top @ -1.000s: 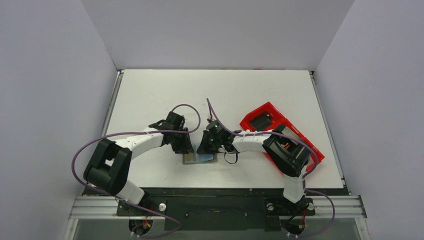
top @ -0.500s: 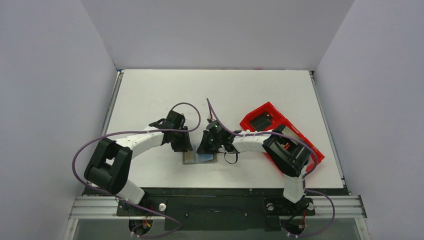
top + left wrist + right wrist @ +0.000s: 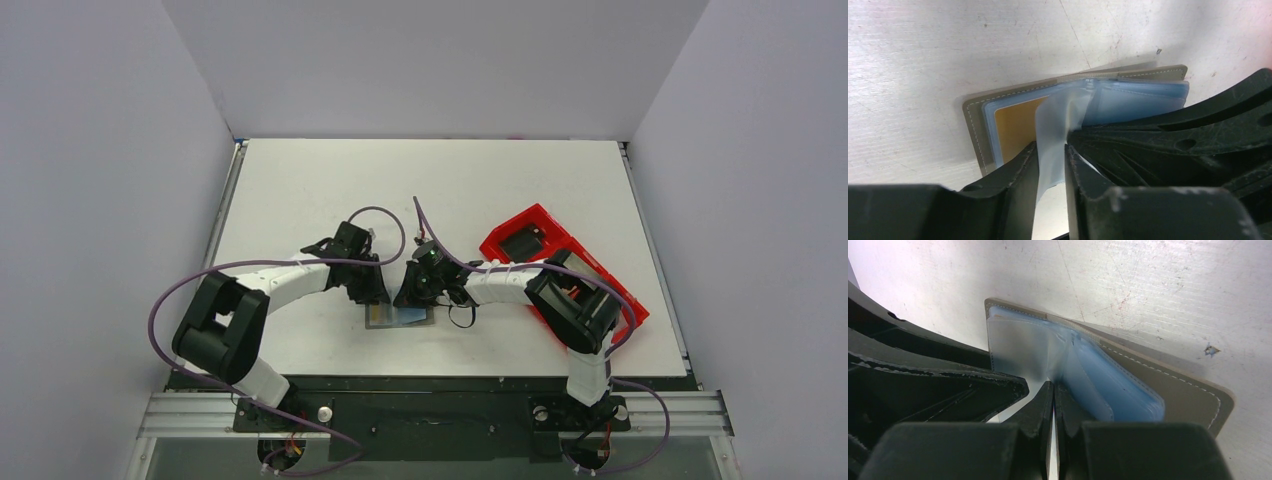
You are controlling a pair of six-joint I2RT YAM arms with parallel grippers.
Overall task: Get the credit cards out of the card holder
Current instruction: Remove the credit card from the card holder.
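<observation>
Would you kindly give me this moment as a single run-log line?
wallet: open on table | orange card: in pocket | left claw: straddles clear sleeve, grip unclear | right claw: shut

The overhead view looks down from above and behind the arm bases. It is far enough back to take in the whole worktop (image 3: 300,180) and the walls (image 3: 430,60) around it. Each wrist view sits just behind its own jaws, very close to the worktop, aimed down at the wallet (image 3: 400,317) by the near edge. All three views share the wallet. Each wrist view also catches the other arm's jaws at its side.
</observation>
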